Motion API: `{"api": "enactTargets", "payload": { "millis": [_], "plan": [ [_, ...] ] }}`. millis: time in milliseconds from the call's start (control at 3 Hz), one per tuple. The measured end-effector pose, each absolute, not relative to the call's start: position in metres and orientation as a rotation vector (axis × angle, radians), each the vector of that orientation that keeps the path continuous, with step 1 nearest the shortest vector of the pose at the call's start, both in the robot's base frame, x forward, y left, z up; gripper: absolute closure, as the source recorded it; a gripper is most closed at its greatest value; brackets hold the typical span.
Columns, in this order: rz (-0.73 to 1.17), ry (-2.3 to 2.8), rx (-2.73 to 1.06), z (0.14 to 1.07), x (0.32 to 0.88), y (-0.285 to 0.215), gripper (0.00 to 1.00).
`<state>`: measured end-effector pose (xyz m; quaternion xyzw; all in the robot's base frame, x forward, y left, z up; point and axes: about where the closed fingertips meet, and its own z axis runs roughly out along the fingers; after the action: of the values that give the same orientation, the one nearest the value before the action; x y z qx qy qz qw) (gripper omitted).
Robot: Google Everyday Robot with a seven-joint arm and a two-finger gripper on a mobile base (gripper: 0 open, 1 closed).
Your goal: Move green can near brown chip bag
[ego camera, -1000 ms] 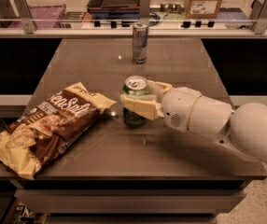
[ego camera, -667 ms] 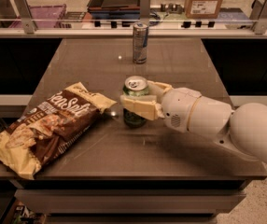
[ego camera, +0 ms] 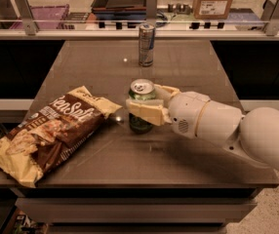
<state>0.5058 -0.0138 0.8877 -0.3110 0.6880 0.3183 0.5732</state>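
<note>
**Can between the fingers, grip opening**

We watch the two-finger gripper (ego camera: 145,104) sit at the middle of the dark grey table (ego camera: 188,67). Its pale fingers (ego camera: 147,113) are opening around the green can (ego camera: 140,95), a short, stout drink can with a silver pull-tab top. The can stands upright with its base seemingly on the tabletop, just beside the upper right corner of the brown chip bag (ego camera: 51,130), a large crinkled packet with a dark middle and pale yellow ends. A narrow strip of table shows between them.

What has just changed? We find the grip opening. Against the frames of a second ago, can and white arm (ego camera: 227,126) hold the same spot, and the bag lies as it lay. The tall slim silver-and-blue can (ego camera: 146,45) at the far end is untouched.

For the task, we judge the carrying done: the can is already near the bag. What remains is most likely to finish releasing the grip and pull back without tipping the can.
</note>
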Motion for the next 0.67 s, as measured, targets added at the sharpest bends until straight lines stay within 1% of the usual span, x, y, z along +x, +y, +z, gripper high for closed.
{"api": "enactTargets", "payload": {
  "millis": [333, 667],
  "plan": [
    [0.747, 1.612, -0.732, 0.8880, 0.5054, -0.0120, 0.13],
    [0.749, 1.611, -0.736, 0.8882, 0.5050, -0.0103, 0.00]
  ]
}}
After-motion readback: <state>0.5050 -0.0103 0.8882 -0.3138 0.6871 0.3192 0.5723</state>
